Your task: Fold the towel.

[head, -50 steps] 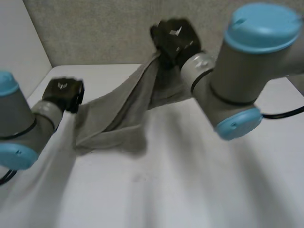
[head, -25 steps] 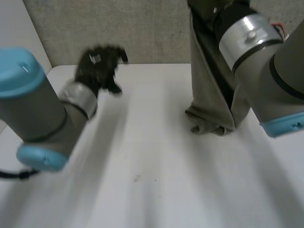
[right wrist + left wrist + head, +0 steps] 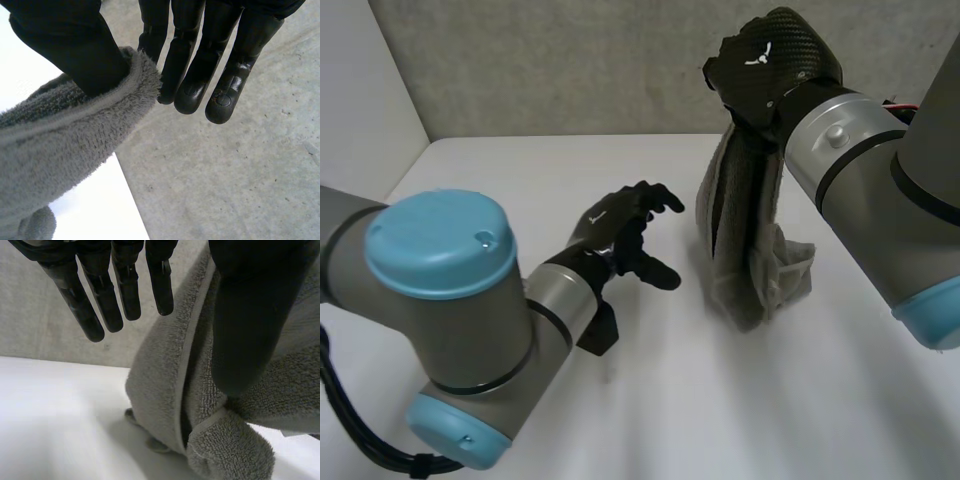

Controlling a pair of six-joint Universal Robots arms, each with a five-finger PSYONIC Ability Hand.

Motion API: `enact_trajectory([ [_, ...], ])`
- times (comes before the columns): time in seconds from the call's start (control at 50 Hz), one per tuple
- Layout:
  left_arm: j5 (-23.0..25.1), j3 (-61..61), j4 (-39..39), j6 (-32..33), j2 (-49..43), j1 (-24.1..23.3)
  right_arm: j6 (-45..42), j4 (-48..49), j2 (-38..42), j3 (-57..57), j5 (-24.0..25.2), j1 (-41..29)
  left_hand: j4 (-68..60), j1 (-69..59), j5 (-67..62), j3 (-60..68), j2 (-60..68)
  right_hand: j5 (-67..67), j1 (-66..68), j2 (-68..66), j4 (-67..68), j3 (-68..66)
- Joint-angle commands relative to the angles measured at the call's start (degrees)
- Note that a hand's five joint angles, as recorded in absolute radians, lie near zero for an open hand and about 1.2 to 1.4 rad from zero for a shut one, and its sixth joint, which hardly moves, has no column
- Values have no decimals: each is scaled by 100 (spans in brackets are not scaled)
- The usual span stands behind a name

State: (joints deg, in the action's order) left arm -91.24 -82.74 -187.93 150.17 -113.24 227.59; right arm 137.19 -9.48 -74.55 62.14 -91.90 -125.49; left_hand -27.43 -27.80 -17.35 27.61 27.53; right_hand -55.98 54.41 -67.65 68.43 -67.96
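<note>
Right hand point(image 3: 775, 65), upper right, pinches the towel point(image 3: 758, 280) by its top. It hangs near-vertical with its bottom bunched on the table point(image 3: 720, 400). Left hand point(image 3: 615, 228), fingers spread and empty, sits just left of it, so I'd say it's nearer the low end.

From the head view, the back of the right hand point(image 3: 775, 60) is hiding the top edge of the towel point(image 3: 745, 240), and the right arm point(image 3: 910, 180) is running off the frame. In the left wrist view, the thumb of the left hand point(image 3: 250, 315) is blocking part of the towel.
</note>
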Motion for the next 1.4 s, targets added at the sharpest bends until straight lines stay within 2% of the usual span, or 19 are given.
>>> enact_trajectory([
  [0.02, -130, 672, 2, -14, -717, -163, 27, -98, -482, 150, -188, -327, -397, -361, -406, 380, 388, -1402, 2559, -1235, 1157, -1204],
  [0.18, -359, 1384, -7, -31, -1253, -303, 45, -265, -1036, 448, -179, -380, -465, -429, -474, 447, 455, -1402, 2559, -1235, 1157, -1204],
  [0.28, -368, 1875, 19, -49, -1648, -408, 97, -274, -1343, 633, -188, -424, -1204, -1168, -1213, 1186, 1194, -1402, 2559, -1235, 1157, -1204],
  [0.38, -350, 1999, 10, -75, -1754, -479, 247, -274, -1431, 659, -179, -406, -2027, -1991, -2036, 2009, 2017, -1402, 2559, -1235, 1157, -1204],
  [0.58, -306, 1973, 19, -383, -1807, -628, 291, -247, -1440, 651, -144, -345, -2028, -1992, -2037, 2011, 2019, -1402, 2559, -1235, 1157, -1204],
  [0.62, -306, 1981, 19, -383, -1833, -637, 291, -238, -1440, 651, -144, -345, -2534, -2498, -2543, 2516, 2524, -1402, 2559, -1235, 1157, -1204],
  [0.64, -324, 1990, 28, -357, -1860, -637, 300, -238, -1431, 651, -144, -345, -4549, -4513, -4558, 4531, 4539, -1402, 2559, -1235, 1157, -1204],
  [0.68, -359, 1990, 37, -348, -1869, -629, 308, -230, -1431, 659, -144, -336, -5250, -5213, -5259, 5232, 5240, -1402, 2559, -1235, 1157, -1204],
  [0.82, -359, 2008, 265, -154, -1666, -523, 370, -230, -1414, 765, -100, -301, -5257, -5220, -5265, 5239, 5247, -1402, 2559, -1235, 1157, -1204],
  [0.92, -517, 1771, 538, 783, -579, 292, 335, -230, -1414, 1036, -65, 155, -5257, -5220, -5265, 5239, 5247, -1402, 2559, -1235, 1157, -1204],
  [0.98, -508, 1718, 573, 1102, -287, 452, 335, -230, -1414, 1134, -47, 270, -5257, -5220, -5265, 5239, 5247, -1402, 2559, -1235, 1157, -1204],
  [1.02, -491, 1656, 634, 1784, 151, 698, 352, -221, -1379, 1361, 32, 437, -5257, -5220, -5265, 5239, 5247, -1402, 2559, -1235, 1157, -1204],
  [1.04, -491, 1656, 635, 1788, 153, 699, 353, -221, -1378, 1362, 32, 437, -5257, -5220, -5265, 5239, 5247, -1402, 2559, -1235, 1157, -1204],
  [1.08, -465, 1534, 827, 2531, 415, 830, 361, -203, -1265, 1599, 189, 586, -5257, -5220, -5265, 5239, 5247, -1402, 2559, -1235, 1157, -1204],
  [1.1, -464, 1533, 828, 2535, 417, 830, 361, -203, -1264, 1600, 190, 587, -5257, -5220, -5265, 5239, 5247, -1402, 2559, -1235, 1157, -1204],
  [1.14, -464, 1437, 1081, 3304, 504, 883, 370, -212, -915, 1836, 418, 884, -5257, -5220, -5265, 5239, 5247, -1402, 2559, -1235, 1157, -1204],
  [1.2, -464, 1384, 1241, 3669, 504, 910, 388, -212, -719, 1951, 524, 947, -5257, -5220, -5265, 5239, 5247, -1402, 2559, -1235, 1157, -1204],
  [1.24, -464, 1113, 1530, 4334, 435, 971, 405, -212, -352, 2222, 752, 956, -5257, -5220, -5265, 5239, 5247, -1402, 2559, -1235, 1157, -1204],
  [1.4, -482, 295, 1479, 5197, -460, 980, 1124, 296, 343, 2768, 964, 938, -4909, -4873, -4918, 4891, 4899, -1402, 2559, -1235, 1157, -1204],
])
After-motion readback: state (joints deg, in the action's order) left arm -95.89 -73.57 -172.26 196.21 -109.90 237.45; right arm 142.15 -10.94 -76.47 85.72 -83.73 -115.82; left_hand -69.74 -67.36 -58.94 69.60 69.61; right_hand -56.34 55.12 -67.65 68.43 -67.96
